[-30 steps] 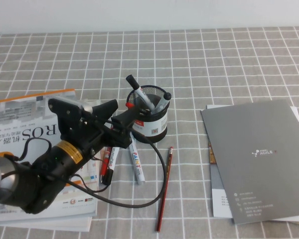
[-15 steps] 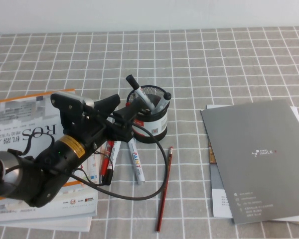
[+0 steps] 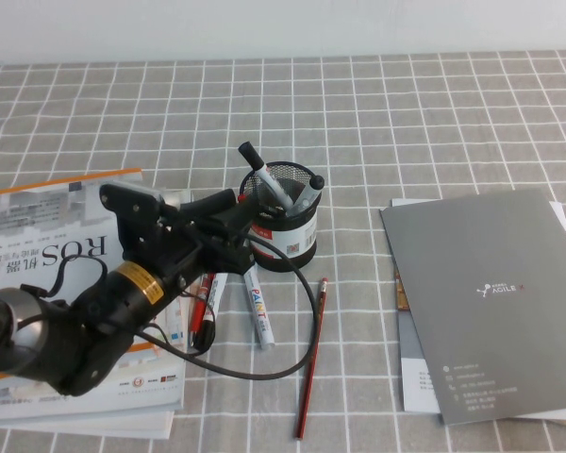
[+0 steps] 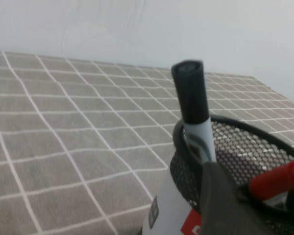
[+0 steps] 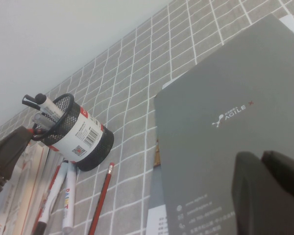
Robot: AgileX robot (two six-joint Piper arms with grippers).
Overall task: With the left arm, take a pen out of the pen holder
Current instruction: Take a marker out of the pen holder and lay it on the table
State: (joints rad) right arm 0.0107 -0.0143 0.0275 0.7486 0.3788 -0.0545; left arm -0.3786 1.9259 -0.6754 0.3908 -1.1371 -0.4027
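The black mesh pen holder (image 3: 285, 231) stands mid-table with a white label on its side. A grey pen with a black cap (image 3: 262, 175) leans out toward the left, and a second black-capped pen (image 3: 307, 193) leans right. My left gripper (image 3: 234, 209) is at the holder's left rim, still open, its jaws narrowed round a red-capped pen (image 4: 277, 178). In the left wrist view one dark finger (image 4: 225, 205) sits just beside that red cap, below the grey pen (image 4: 192, 103). My right gripper (image 5: 261, 156) is shut and hovers off the near side of the grey booklet (image 5: 225, 112).
A ROS book (image 3: 47, 250) lies under my left arm. Loose on the cloth in front of the holder are a white marker (image 3: 259, 304), a red marker (image 3: 200, 316) and a red pencil (image 3: 311, 354). The grey booklet (image 3: 486, 302) lies at the right.
My left gripper has moved forward up to the holder's rim and its jaws have narrowed round the red-capped pen. The pens and holder stay where they were.
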